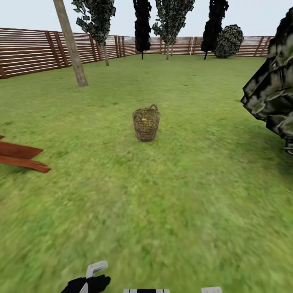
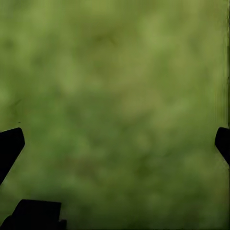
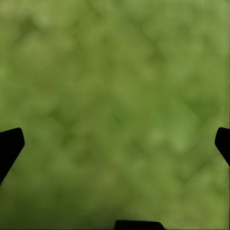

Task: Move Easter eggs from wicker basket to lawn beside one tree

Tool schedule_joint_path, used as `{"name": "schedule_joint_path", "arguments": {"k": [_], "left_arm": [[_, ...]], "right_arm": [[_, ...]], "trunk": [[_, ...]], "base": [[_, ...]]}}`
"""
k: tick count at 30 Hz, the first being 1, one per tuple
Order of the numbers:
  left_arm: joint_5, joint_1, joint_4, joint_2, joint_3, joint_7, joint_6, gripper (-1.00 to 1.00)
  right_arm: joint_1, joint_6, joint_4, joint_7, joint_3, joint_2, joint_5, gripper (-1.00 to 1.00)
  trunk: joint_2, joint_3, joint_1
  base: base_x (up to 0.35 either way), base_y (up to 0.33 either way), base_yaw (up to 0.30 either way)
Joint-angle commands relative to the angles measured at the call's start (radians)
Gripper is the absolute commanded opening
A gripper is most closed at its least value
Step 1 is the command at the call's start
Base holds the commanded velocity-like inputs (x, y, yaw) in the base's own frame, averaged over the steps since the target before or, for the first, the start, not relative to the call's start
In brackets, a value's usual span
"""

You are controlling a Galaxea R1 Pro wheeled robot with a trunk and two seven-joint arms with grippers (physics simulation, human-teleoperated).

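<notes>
A: Standing upright mid-lawn (image 1: pixel 171 195), the wicker basket (image 1: pixel 146 124) shows something yellow inside.
B: The left gripper (image 2: pixel 117 143) and right gripper (image 3: pixel 117 143) hang over grass, fingers spread wide, empty.

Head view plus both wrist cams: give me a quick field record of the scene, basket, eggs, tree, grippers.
setting: fenced garden, wooden fence along the far edge
wicker basket: upright on the lawn, ahead of the robot, well out of reach
Easter eggs: a bit of yellow shows inside the basket; count cannot be told
tree: bare thick trunk, far left, beyond the basket
left gripper: open, empty, over grass
right gripper: open, empty, over grass
other: bush at right, red-brown planks at left
</notes>
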Motion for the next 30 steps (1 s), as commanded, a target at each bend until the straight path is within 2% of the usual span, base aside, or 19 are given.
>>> {"name": "schedule_joint_path", "arguments": {"k": [1,12,18,27,30], "left_arm": [[0.000,0.000,-0.002,-0.001,0.007,-0.004,0.007,1.00],[0.000,0.000,-0.002,-0.001,0.007,-0.004,0.007,1.00],[0.000,0.000,-0.002,-0.001,0.007,-0.004,0.007,1.00],[0.000,0.000,-0.002,-0.001,0.007,-0.004,0.007,1.00],[0.000,0.001,-0.002,-0.001,0.007,-0.004,0.007,1.00]], "right_arm": [[0.000,-0.002,0.002,-0.001,-0.001,0.000,0.007,1.00],[0.000,-0.004,0.004,-0.001,-0.001,0.000,0.007,1.00],[0.000,-0.039,0.006,-0.001,-0.003,0.000,0.006,1.00],[0.000,-0.044,0.006,-0.001,-0.005,0.000,0.006,1.00],[0.000,-0.044,0.006,-0.001,-0.004,0.000,0.006,1.00]], "trunk": [[0.000,-0.001,0.000],[0.000,-0.001,0.000],[0.000,-0.001,0.000],[0.000,0.002,0.000],[0.000,0.002,0.000]], "base": [[0.328,0.000,0.000],[0.328,0.000,0.000],[0.329,0.000,-0.016],[0.330,0.000,-0.257],[0.331,0.000,-0.092]]}}
